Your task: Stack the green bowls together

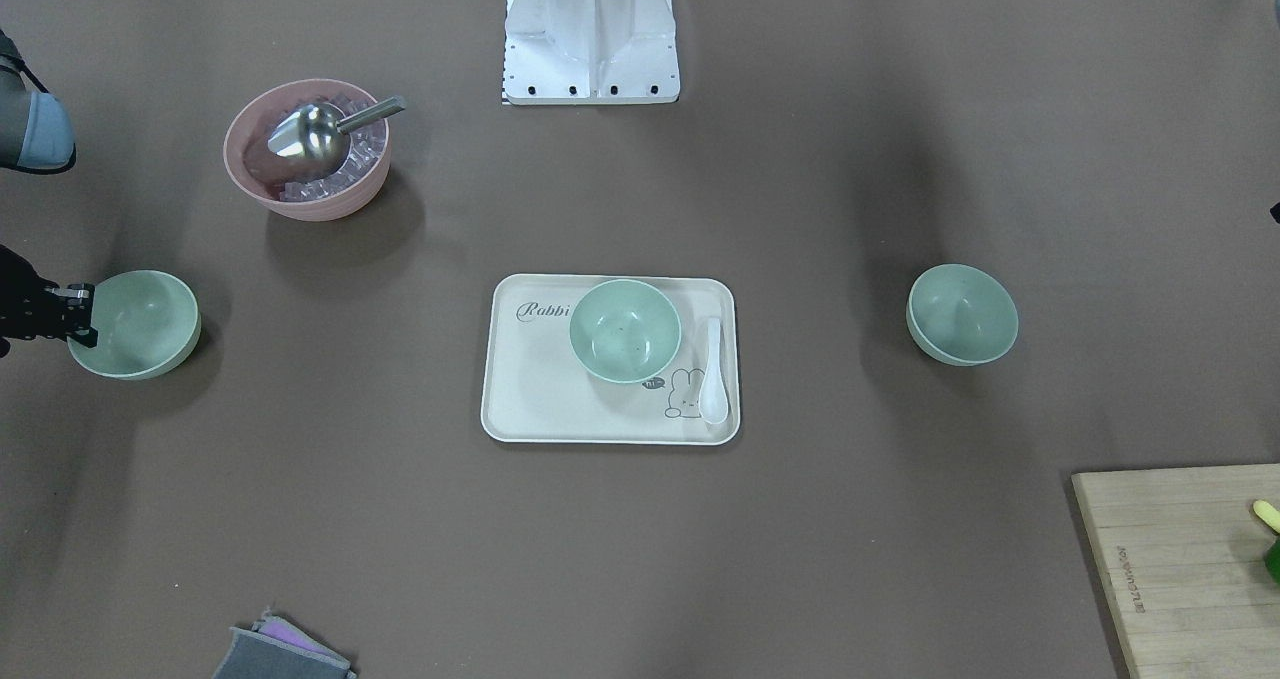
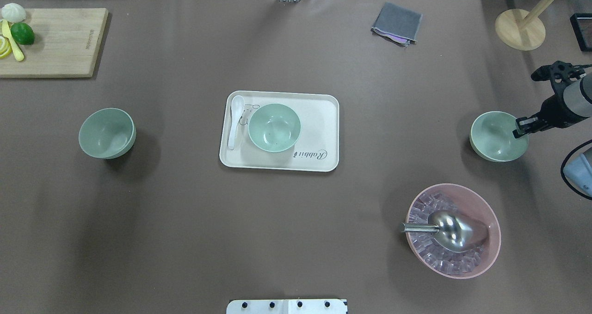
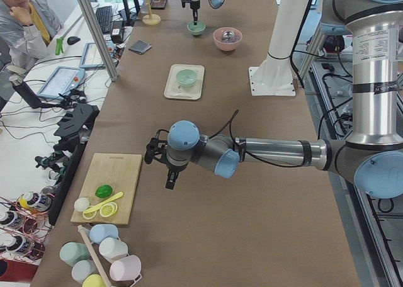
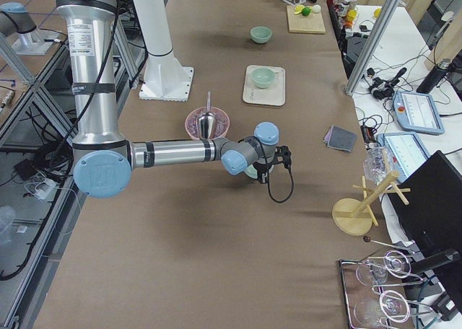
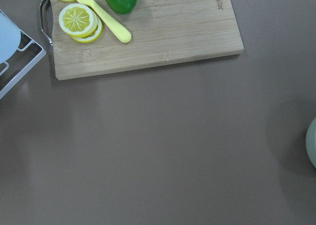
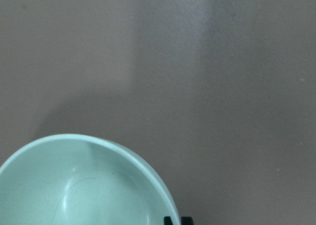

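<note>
Three pale green bowls stand on the brown table. One bowl [image 2: 274, 127] sits on a cream tray [image 2: 319, 120] at the centre. A second bowl [image 2: 107, 133] stands alone on the left side. The third bowl [image 2: 495, 138] is at the right, and my right gripper [image 2: 520, 130] is shut on its outer rim; the right wrist view shows the rim [image 6: 98, 185] running to the close-set fingertips [image 6: 169, 220]. My left gripper [image 3: 171, 181] hovers over the table near the cutting board; I cannot tell if it is open or shut.
A pink bowl [image 2: 455, 230] with ice and a metal scoop stands near the right bowl. A white spoon [image 2: 235, 120] lies on the tray. A cutting board [image 2: 55, 41] with lime and lemon, a grey cloth [image 2: 397, 22] and a wooden stand [image 2: 519, 27] line the far edge.
</note>
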Tool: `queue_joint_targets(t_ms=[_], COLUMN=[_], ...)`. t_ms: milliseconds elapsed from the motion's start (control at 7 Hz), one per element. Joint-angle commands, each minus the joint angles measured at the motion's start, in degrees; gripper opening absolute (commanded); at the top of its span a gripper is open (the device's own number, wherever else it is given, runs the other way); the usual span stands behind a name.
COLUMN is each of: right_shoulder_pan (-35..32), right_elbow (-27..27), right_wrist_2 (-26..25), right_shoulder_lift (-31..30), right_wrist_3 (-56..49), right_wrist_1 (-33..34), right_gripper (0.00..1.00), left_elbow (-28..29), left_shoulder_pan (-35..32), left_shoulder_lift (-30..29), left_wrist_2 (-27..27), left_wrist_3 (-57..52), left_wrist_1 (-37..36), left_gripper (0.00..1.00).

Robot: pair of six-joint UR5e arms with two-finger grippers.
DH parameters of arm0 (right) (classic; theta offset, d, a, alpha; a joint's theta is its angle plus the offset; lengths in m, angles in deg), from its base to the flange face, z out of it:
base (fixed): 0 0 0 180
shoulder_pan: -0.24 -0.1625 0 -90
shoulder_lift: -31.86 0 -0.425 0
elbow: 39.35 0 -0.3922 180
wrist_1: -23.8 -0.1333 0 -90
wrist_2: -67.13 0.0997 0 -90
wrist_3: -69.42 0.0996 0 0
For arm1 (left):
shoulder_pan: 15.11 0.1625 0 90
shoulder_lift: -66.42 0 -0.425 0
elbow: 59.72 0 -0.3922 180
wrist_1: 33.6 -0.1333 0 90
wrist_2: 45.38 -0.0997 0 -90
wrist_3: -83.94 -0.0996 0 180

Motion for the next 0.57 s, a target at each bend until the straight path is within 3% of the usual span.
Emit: queue_joint_targets(t_ms=[0, 286, 429], right_shoulder_pan=[0.8, 7.72, 10.45], right_elbow=[2.0, 1.38, 1.38], right_wrist_2=[1.4, -0.94, -2.44], right_shoulder_lift=[7.66, 21.27, 26.56], right_wrist_3=[13.9, 32.2, 38.54], right_wrist_1=[0.51, 6.19, 8.32], right_gripper=[0.0, 0.0, 0.0], left_elbow=[-0.14, 0.03, 0.47], left_shoulder_pan=[6.85, 13.1, 15.3], left_shoulder_lift=[-2.12, -8.07, -9.15], left_wrist_2=[-0.68, -1.21, -1.56], left_wrist_3=[11.7, 24.79, 24.76], left_wrist_1=[3.36, 3.29, 3.21], left_gripper=[0.98, 0.97, 0.97])
